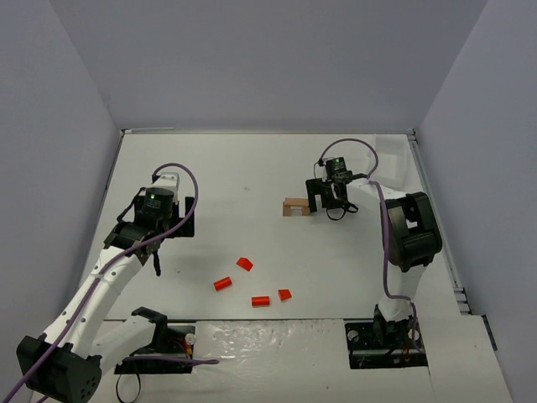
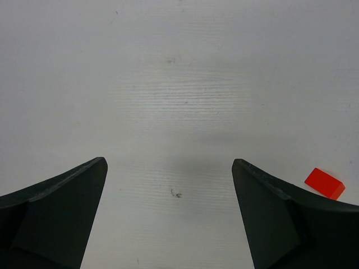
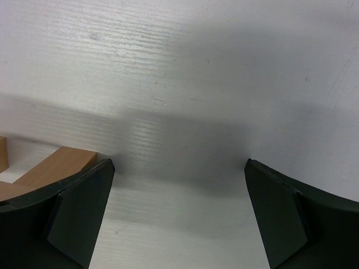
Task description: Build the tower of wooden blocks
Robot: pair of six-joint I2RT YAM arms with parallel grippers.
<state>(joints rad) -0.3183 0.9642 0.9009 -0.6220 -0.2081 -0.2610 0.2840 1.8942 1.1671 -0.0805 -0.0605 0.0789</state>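
Behind the right fingers (image 3: pixel 78 218), the tan block (image 3: pixel 56 165) shows only partly.

Plain grey walls (image 1: pixel 268 59) enclosed a white table (image 1: pixel 252 159) on three sides. A white tray (image 1: pixel 393 159) sat at its far right corner. A small dark scuff (image 2: pixel 176 194) marked the surface.

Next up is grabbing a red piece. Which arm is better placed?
Left, probably. The left gripper is open with a red block just past its finger in its wrist view; the right gripper sits open beside the tan block, away from the red pieces.
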